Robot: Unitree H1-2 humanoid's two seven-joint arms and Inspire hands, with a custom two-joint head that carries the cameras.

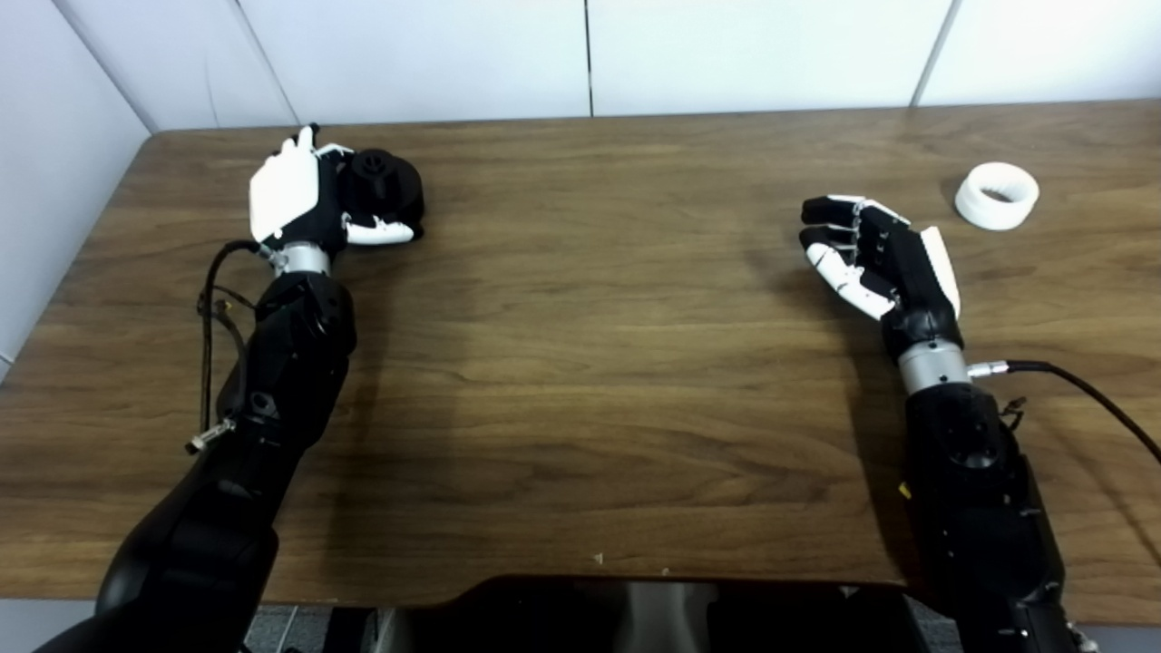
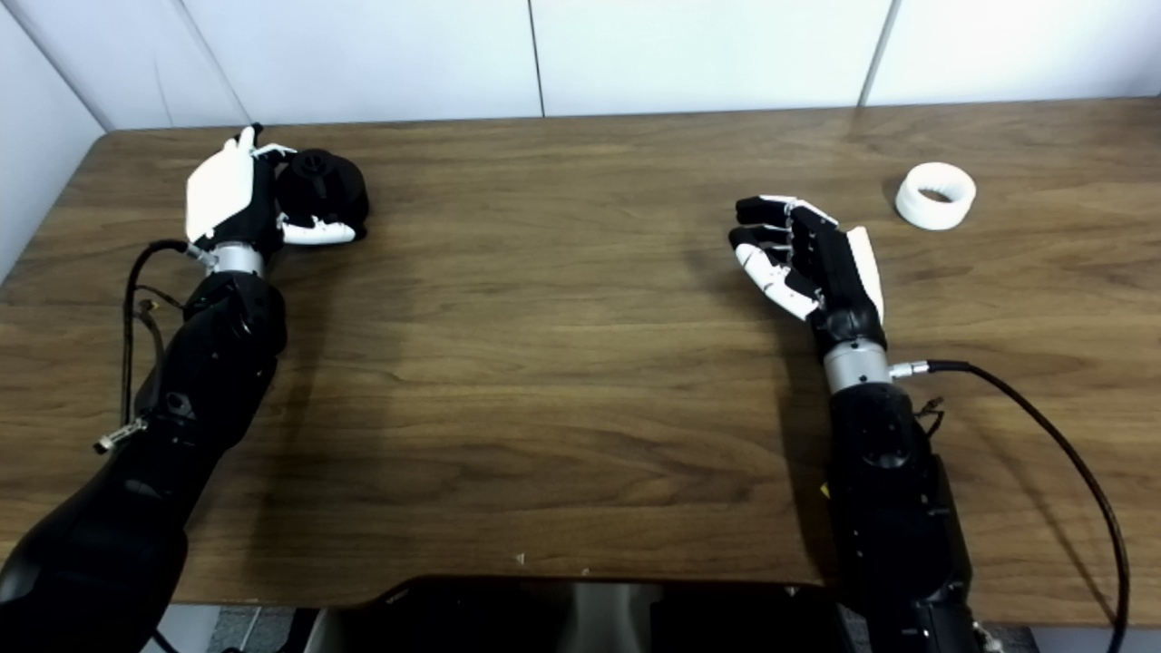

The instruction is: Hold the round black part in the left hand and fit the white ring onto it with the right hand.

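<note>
Left hand [image 1: 299, 195] grips round black plastic part [image 1: 385, 181], partly hidden.
Small white plastic ring [image 1: 997, 194] lies far right, hole tilted upward; right hand [image 1: 875, 254] open, empty.

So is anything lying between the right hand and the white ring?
No. Only bare table separates the right hand from the white ring; they are apart, not touching. Both eye views show it.

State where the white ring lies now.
The white ring lies on the table at far right, just beyond the open right hand, untouched.
</note>
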